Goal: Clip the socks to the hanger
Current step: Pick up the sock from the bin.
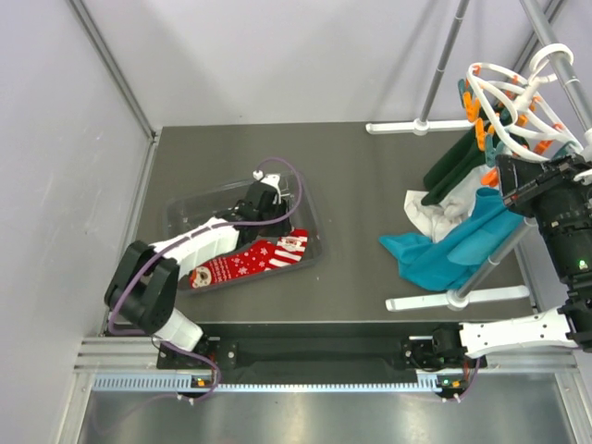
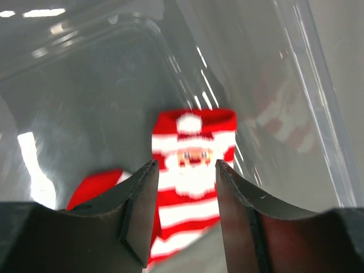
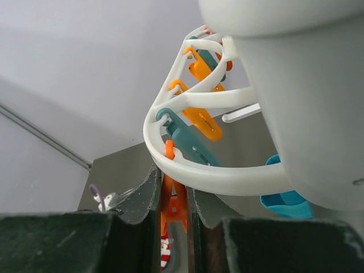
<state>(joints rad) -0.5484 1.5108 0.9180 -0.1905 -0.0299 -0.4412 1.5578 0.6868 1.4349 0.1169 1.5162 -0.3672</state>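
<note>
The striped Santa sock (image 1: 282,248) and the red snowflake sock (image 1: 227,268) lie in a clear plastic tub (image 1: 185,208) at the table's left. My left gripper (image 1: 264,199) hovers inside the tub, open. In the left wrist view its jaws (image 2: 185,168) straddle the Santa sock (image 2: 193,153) without touching it, and the other red sock (image 2: 94,190) peeks out at the left. The white round hanger (image 1: 518,102) hangs on the rack at the right. My right gripper (image 1: 504,180) is up at its rim (image 3: 216,176), shut on an orange peg (image 3: 175,207).
Teal cloth (image 1: 453,245), white cloth (image 1: 435,217) and dark green cloth (image 1: 458,166) lie under the hanger. The grey rack's poles (image 1: 481,268) and white feet (image 1: 458,298) stand at the right. More orange and teal pegs (image 3: 187,139) dangle beside the gripped one.
</note>
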